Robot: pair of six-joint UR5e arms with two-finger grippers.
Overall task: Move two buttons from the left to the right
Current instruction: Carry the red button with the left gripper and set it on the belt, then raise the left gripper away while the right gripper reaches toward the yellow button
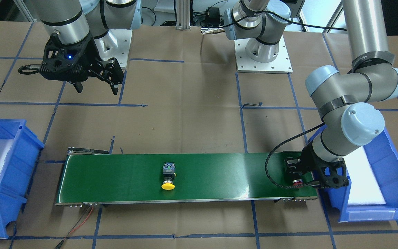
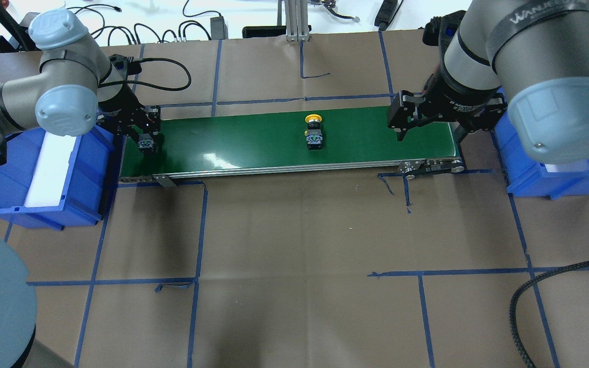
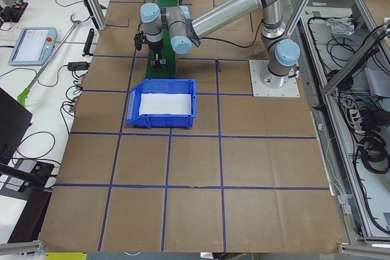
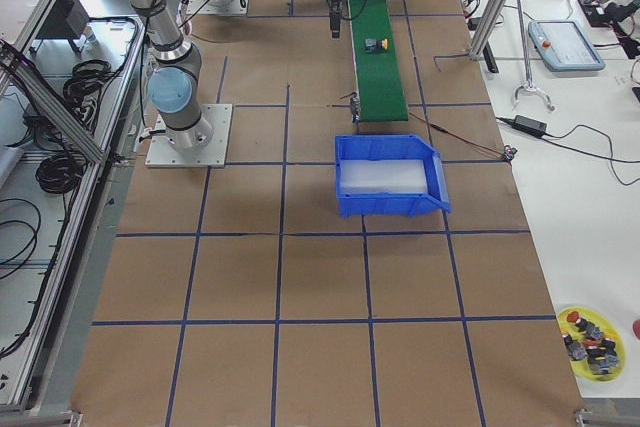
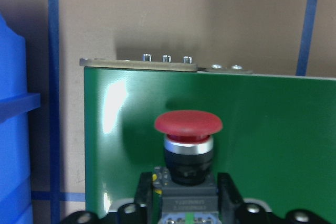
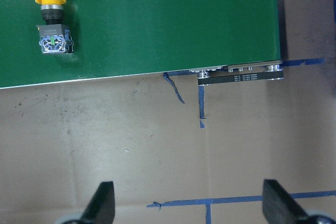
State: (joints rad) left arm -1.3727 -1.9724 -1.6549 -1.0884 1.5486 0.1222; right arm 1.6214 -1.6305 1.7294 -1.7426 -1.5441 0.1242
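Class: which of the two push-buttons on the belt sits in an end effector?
The red-capped button, held by the left end effector at the belt end; the yellow-capped button lies free mid-belt.

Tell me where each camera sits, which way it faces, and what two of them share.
Front-facing: across the table, facing the robot; left arm, right arm.
Overhead: behind the shoulders, looking down at the conveyor belt; both arms.
Exterior left: table's left end, looking along it; left arm nearest.
Exterior right: opposite end; right arm nearest.
Left wrist: low over the belt, facing the red button; left gripper.
Right wrist: high, looking down; right gripper.
Shared: overhead and right wrist both show the yellow button.
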